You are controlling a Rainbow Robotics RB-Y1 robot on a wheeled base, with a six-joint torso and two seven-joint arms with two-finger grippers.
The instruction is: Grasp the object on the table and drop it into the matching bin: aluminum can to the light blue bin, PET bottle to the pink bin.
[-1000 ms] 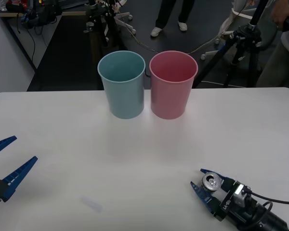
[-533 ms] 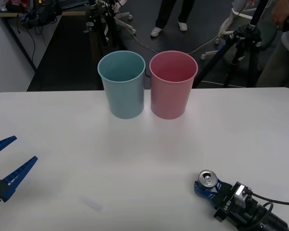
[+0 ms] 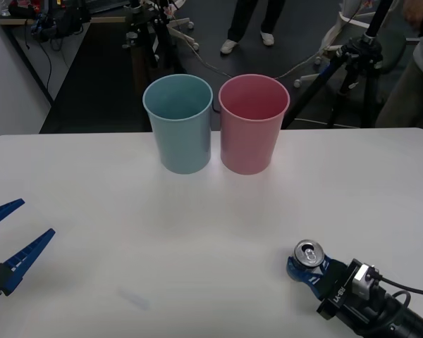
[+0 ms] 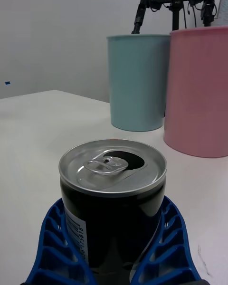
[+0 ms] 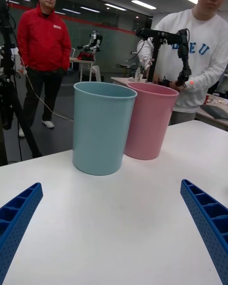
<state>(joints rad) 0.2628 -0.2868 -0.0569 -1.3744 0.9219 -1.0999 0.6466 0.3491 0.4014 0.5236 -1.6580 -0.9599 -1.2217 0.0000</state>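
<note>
Because the aluminum can (image 4: 113, 197) is opened at its top, it is probably light and thin-walled, smooth and easy to dent, so the best hold is on the round side wall, with gentle pressure. It is held upright just above the table (image 3: 197, 232), near the robot and well apart from the light blue bin (image 3: 178, 123). The right gripper (image 3: 304, 271) pinches its lower body between both blue fingers. The left gripper (image 3: 5, 238) waits spread wide at the table's left edge

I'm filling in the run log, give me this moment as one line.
right gripper: shut on aluminum can, near table edge | left gripper: open, idle | light blue bin, pink bin: upright, far side
</note>
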